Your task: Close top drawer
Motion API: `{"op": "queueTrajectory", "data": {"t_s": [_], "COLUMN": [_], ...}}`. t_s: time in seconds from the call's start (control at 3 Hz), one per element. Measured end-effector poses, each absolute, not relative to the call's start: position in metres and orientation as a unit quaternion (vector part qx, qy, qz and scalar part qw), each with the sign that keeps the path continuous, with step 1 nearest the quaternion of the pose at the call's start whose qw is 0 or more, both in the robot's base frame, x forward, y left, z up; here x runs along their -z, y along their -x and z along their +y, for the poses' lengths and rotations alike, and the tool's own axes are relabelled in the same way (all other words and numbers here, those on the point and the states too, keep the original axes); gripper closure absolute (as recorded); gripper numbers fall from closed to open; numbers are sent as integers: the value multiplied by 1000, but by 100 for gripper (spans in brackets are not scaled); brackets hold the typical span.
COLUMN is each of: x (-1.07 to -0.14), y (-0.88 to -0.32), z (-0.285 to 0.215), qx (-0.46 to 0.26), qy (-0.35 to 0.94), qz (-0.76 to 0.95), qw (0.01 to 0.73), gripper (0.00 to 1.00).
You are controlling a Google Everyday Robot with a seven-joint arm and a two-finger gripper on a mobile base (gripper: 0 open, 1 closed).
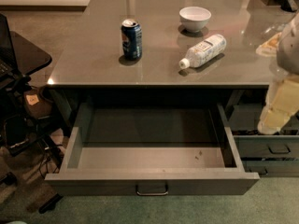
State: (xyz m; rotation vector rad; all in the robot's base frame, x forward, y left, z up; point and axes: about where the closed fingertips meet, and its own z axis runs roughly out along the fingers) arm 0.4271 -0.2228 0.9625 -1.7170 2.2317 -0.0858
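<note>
The robot's pale cream gripper (274, 118) hangs at the right edge of the view, across the desktop's front edge, with only its lower part in front of the narrower grey drawers (271, 148); whether it is open or closed cannot be told. To its left, the wide grey metal top drawer (196, 185) stands pulled far out beneath the glossy grey desktop (88, 59), its small loop handle (152, 189) centred on the front panel. On the desktop stand a blue soda can (131, 39) and a white bowl (195, 18), with a clear plastic bottle (203, 50) lying on its side
</note>
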Motion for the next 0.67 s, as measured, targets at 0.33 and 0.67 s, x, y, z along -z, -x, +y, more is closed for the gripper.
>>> {"op": "queueTrajectory", "data": {"t_s": [0.33, 0.67], "x": [-940, -893], "y": [-393, -360], "z": [-234, -248], "qx": [28, 19], "qy": [587, 548], "qz": [787, 808], "qw": [186, 213], "gripper": [0, 0]}}
